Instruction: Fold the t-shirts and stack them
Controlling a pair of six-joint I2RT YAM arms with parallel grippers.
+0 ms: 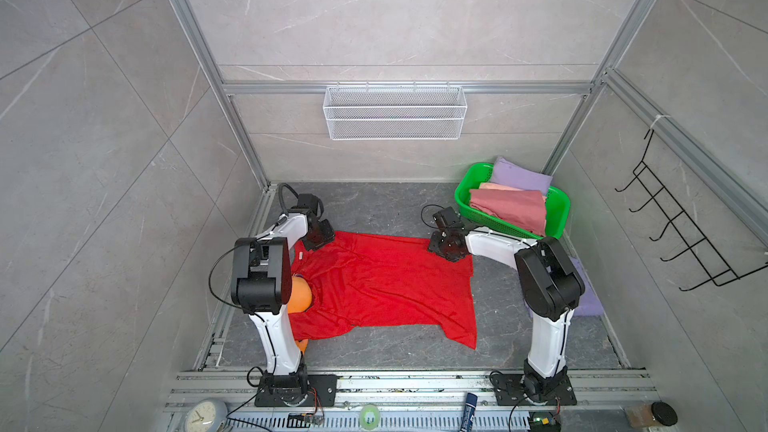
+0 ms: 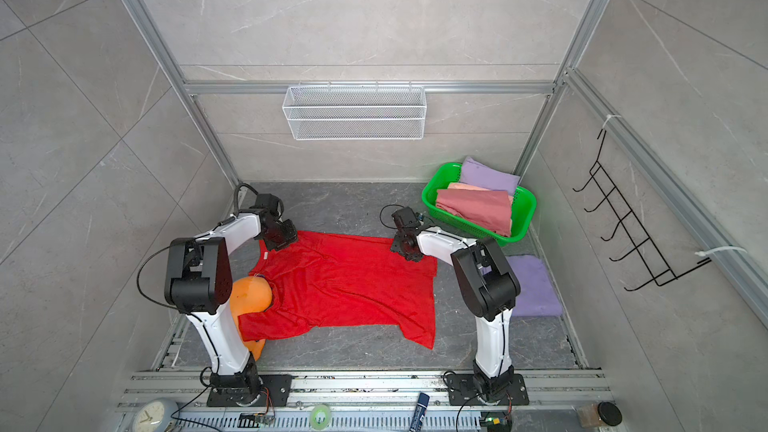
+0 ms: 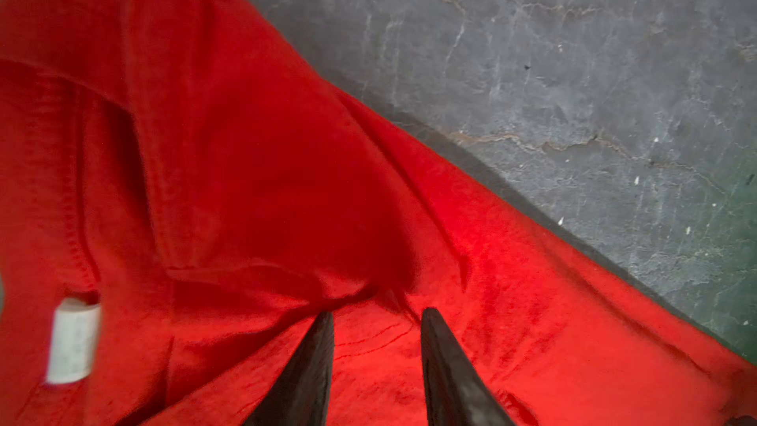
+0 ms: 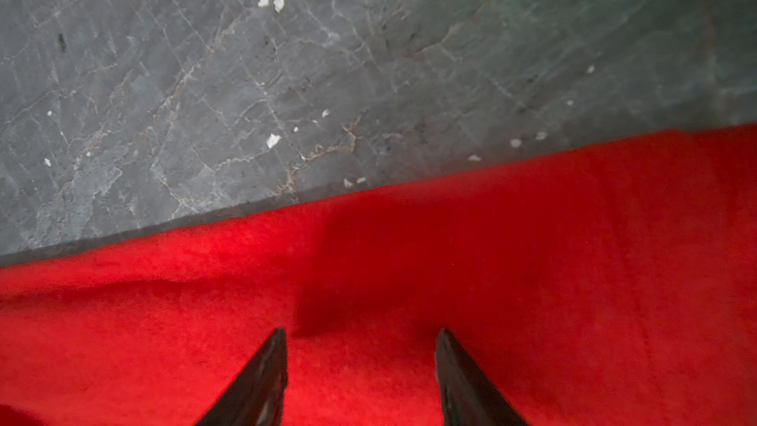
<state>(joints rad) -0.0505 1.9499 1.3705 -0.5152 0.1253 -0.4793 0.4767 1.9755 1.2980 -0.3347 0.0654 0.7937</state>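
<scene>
A bright red t-shirt [image 1: 386,284] [image 2: 345,280] lies spread, a little wrinkled, on the dark grey table in both top views. My left gripper [image 1: 318,241] [image 3: 377,312] is low over the shirt's far left corner, open, with red cloth lying flat under its fingertips [image 3: 323,333] and a white label [image 3: 71,340] nearby. My right gripper [image 1: 448,249] [image 4: 361,330] is open over the far right corner, close to the shirt's edge. Lavender [image 1: 519,178], pale peach [image 1: 496,187] and dusty rose [image 1: 511,209] shirts lie in the basket. A folded lavender shirt [image 2: 534,288] lies beside the right arm.
The green mesh basket [image 1: 559,218] stands at the far right corner. An orange plush toy [image 1: 300,295] lies at the shirt's left edge, partly under the cloth and behind the left arm. A white wire basket [image 1: 395,112] hangs on the back wall, a black hook rack [image 1: 685,226] on the right wall.
</scene>
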